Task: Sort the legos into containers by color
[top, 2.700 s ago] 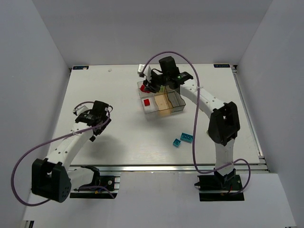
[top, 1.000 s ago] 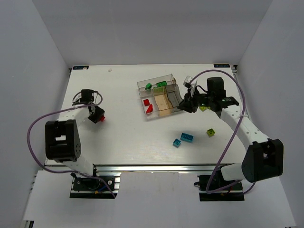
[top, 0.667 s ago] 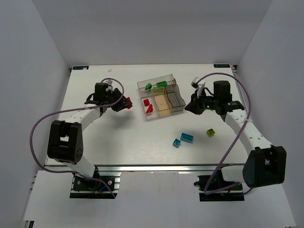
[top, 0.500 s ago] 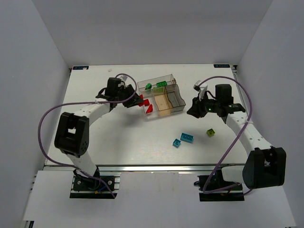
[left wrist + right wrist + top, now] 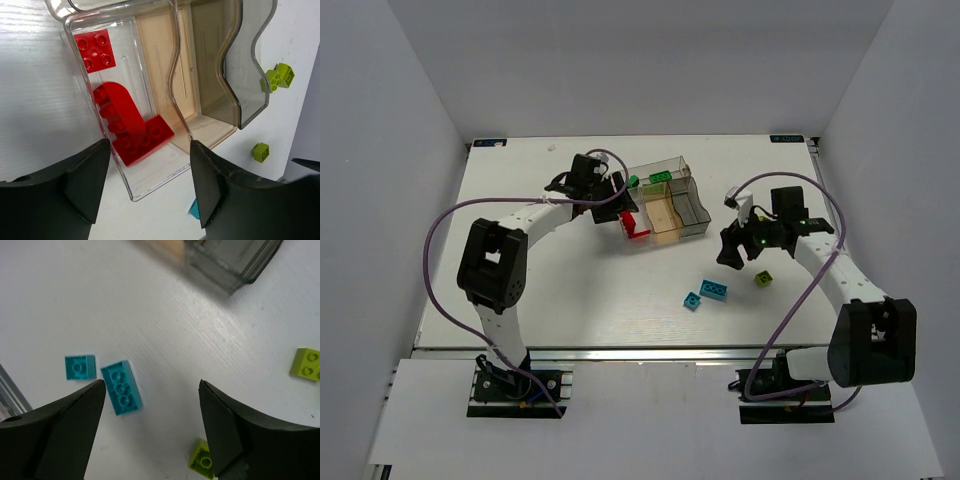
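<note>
My left gripper (image 5: pixel 620 207) (image 5: pixel 148 150) hangs open over the clear bin of the containers (image 5: pixel 692 205) (image 5: pixel 150 192). Nothing is between its fingers. In that bin lie red legos: a square one (image 5: pixel 95 49), a curved one (image 5: pixel 122 115) and a flat piece (image 5: pixel 155 134) (image 5: pixel 638 228). Two dark green legos (image 5: pixel 660 177) sit in the back bin. My right gripper (image 5: pixel 732 255) (image 5: pixel 151 390) is open and empty above the table. Below it lie a long cyan brick (image 5: pixel 121 387) (image 5: pixel 714 290), a small cyan one (image 5: pixel 80 367) (image 5: pixel 692 300) and a lime brick (image 5: pixel 202 460) (image 5: pixel 763 278).
Another lime brick (image 5: pixel 306 363) (image 5: pixel 277 77) lies on the table just right of the smoky bin (image 5: pixel 235 60). The tan bin (image 5: pixel 175 75) between clear and smoky holds nothing. White walls enclose the table on three sides.
My left gripper carried a red brick rightward to the clear bin and opened; the brick now lies inside. My right gripper moved from the bins toward the loose bricks and opened.
</note>
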Motion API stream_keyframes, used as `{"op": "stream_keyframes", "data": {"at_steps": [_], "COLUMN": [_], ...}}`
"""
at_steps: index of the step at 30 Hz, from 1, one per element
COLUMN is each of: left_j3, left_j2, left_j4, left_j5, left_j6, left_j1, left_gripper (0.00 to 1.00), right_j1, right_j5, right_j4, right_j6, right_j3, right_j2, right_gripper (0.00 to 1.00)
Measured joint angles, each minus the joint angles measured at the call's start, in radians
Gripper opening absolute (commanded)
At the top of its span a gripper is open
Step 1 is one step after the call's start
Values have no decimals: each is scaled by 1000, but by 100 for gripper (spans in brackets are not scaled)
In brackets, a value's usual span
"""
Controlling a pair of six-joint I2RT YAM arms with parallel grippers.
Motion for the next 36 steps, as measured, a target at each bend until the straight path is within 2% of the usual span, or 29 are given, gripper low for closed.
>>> {"op": "stream_keyframes", "data": {"at_steps": [2,5,7,9,11,13,15,17,20,21,23,24,26,28,30,36], "left_j3": [17,43,43,18,-58,-148,-238,-312,-425,-461,-513,-535,-568,-587,-601,-608], "left_j2": [2,0,-13,-52,-139,-243,-365,-464,-584,-616,-654,-667,-679,-682,-682,-657], "left_j4": [-18,-34,-40,-35,-18,4,11,34,64,65,74,76,89,101,117,175], "left_j5": [-12,-23,-34,-44,-53,-54,-52,-45,-39,-37,-34,-32,-26,-20,-18,3], "left_j6": [4,13,20,24,26,25,16,3,-24,-33,-58,-68,-94,-116,-132,-150], "left_j1": [-1,-2,-2,-2,-2,-2,-3,-3,-5,-7,-16,-21,-35,-52,-76,-158], "left_gripper": [75,72,67,58,56,60,71,73,73,73,71,71,69,68,68,72], "right_j1": [0,6,13,30,52,79,110,135,168,176,187,190,194,194,194,194], "right_j5": [0,1,2,14,27,45,65,93,148,166,199,213,233,238,235,169], "right_j4": [-53,-119,-139,-151,-150,-143,-121,-85,-14,11,56,73,97,108,105,12], "right_j6": [-74,-180,-240,-283,-313,-330,-333,-328,-306,-297,-281,-272,-262,-256,-261,-277], "right_j3": [0,-11,-38,-74,-110,-138,-166,-193,-234,-243,-249,-250,-250,-250,-250,-203], "right_j2": [34,78,90,92,92,92,92,92,92,90,93,95,97,97,93,9], "right_gripper": [88,89,89,89,89,88,87,84,72,63,53,43,36,22,2,0]}}
